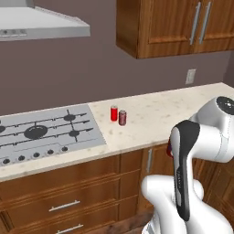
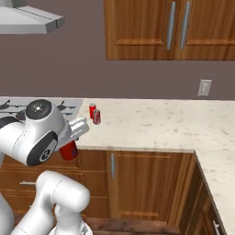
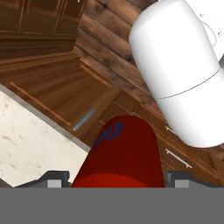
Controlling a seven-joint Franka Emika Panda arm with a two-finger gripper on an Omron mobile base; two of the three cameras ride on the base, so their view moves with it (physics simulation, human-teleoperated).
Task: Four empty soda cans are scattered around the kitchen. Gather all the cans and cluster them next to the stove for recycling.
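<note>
While the gripper (image 3: 114, 177) is hanging out in front of the counter (image 2: 151, 124), above the level of its top, its two dark fingers (image 3: 53, 178) are sitting on either side of a red soda can (image 3: 119, 153), and in the hand view the can is filling the gap between them, so the jaws are closing on it and carrying it in the air. Seen from the right base view, that held can (image 2: 69, 150) is pointing downward from the hand, in front of the wooden cabinet fronts (image 2: 137, 183) and just short of the counter's front edge. Beyond the gripper, on the pale speckled counter top, two more cans are standing upright: a bright red can (image 1: 114, 113) and, touching or almost touching it on the side nearer the gripper, a darker red can (image 1: 122, 117). Both are resting just beside the edge of the stove (image 1: 45, 132), whose black grates and front row of knobs are lying farther off to the left of the gripper. A grey range hood (image 1: 36, 23) is hanging above the stove, and wall cabinets (image 1: 173, 27) are sitting high above the counter.
</note>
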